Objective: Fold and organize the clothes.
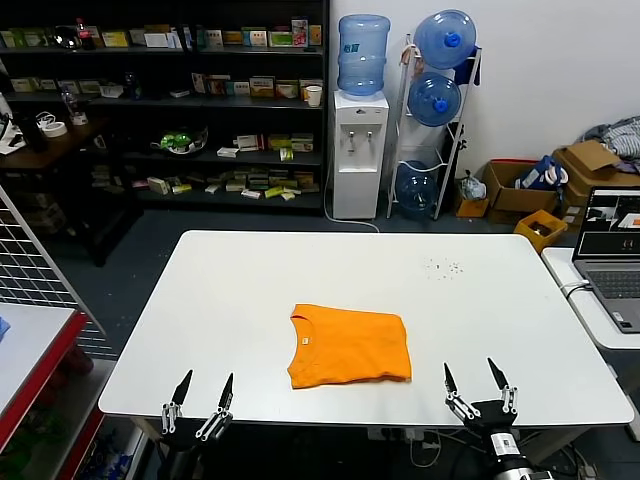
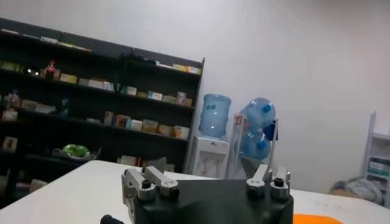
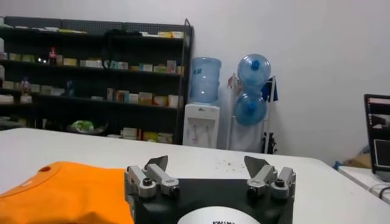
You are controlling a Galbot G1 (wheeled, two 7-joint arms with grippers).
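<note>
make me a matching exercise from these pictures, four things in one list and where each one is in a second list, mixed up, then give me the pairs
Things:
1. orange T-shirt
2. left gripper
3. right gripper
4. laptop

Places:
A. near table edge, at the robot's right, open
B. side table at the robot's right
C. folded, middle of the white table
D. near table edge, at the robot's left, open

Pairs: 1-C, 2-D, 3-A, 4-B

Both arms parked low, pointing forward. Left gripper fingers spread, nothing between them. Right gripper same: fingers apart, holding nothing, level with the left.
</note>
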